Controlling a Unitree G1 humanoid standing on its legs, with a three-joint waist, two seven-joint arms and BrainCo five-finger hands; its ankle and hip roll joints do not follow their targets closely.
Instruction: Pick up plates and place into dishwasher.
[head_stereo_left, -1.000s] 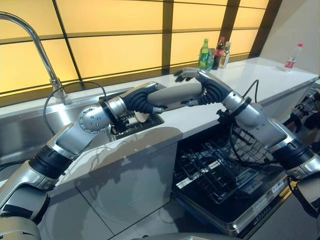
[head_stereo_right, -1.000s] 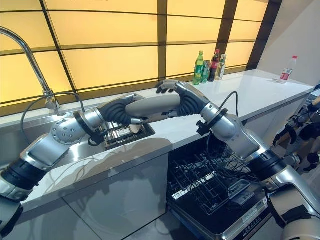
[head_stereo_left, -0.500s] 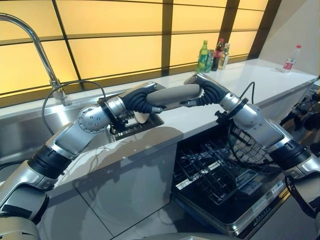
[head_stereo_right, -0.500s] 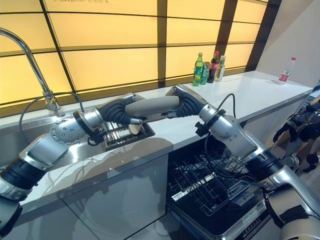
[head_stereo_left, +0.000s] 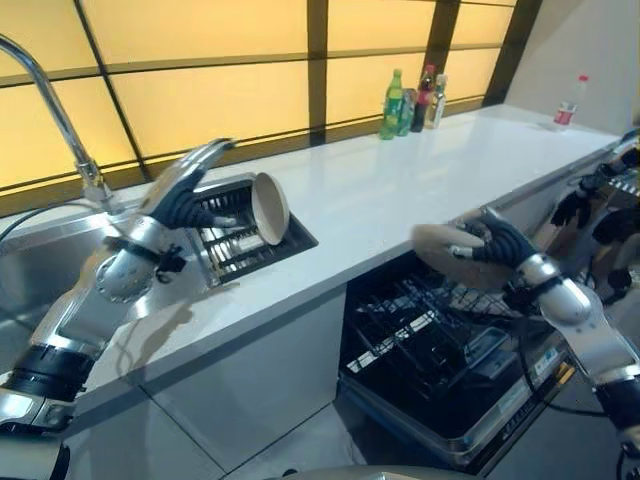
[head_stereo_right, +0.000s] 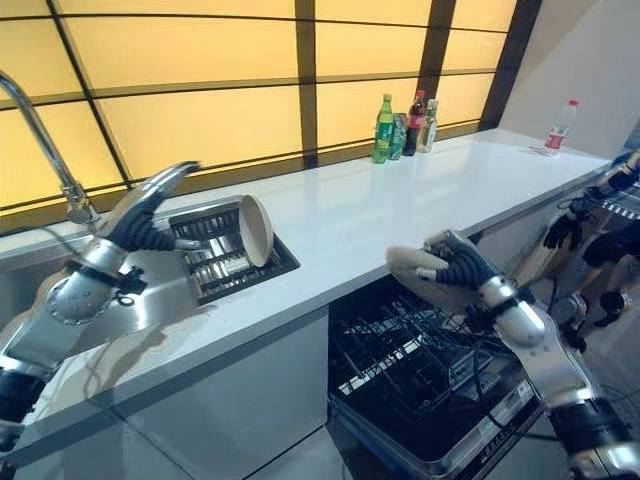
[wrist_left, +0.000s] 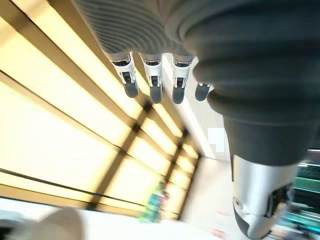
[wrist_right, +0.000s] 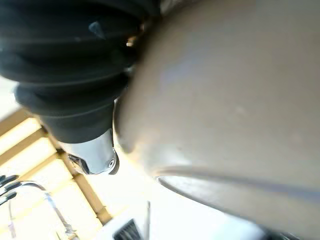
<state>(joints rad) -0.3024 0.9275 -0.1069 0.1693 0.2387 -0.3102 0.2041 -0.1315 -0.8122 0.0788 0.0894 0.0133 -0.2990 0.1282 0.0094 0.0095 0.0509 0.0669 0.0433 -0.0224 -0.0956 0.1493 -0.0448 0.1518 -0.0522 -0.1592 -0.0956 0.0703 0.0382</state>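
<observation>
**Plate carried from counter to dishwasher**

Over the open dishwasher at the right of the scene, a beige round ceramic plate (head_stereo_left: 452, 256) is now held by the robot's right hand (head_stereo_left: 492, 243), whose dark-tipped fingers are curled over the plate's rim. In the right wrist view the pale underside of the plate is pressed close against the hand's ribbed cover. A second ago both hands held the plate between them above the white stone countertop (head_stereo_left: 400, 190), near the recessed steel drying rack (head_stereo_left: 232, 240) beside the sink; since then the right arm has been drawn back to the near right and lowered, with the plate brought along.

The left hand (head_stereo_left: 186, 189) has let go of the plate and is raised at the left with its fingers straight and spread, nothing held. A second beige round plate (head_stereo_left: 269, 208) is left standing on edge in the rack, tilted against its wires.

The black wire lower basket (head_stereo_left: 420, 345) of the dishwasher is pulled out beneath the held plate. The pick-up is judged complete for this plate; lowering it on edge between the basket's tines is judged to be the remaining step, and the plate in the rack is yet to be fetched. Green and dark bottles (head_stereo_left: 410, 100) are grouped at the far end of the counter, well apart from the work.
</observation>
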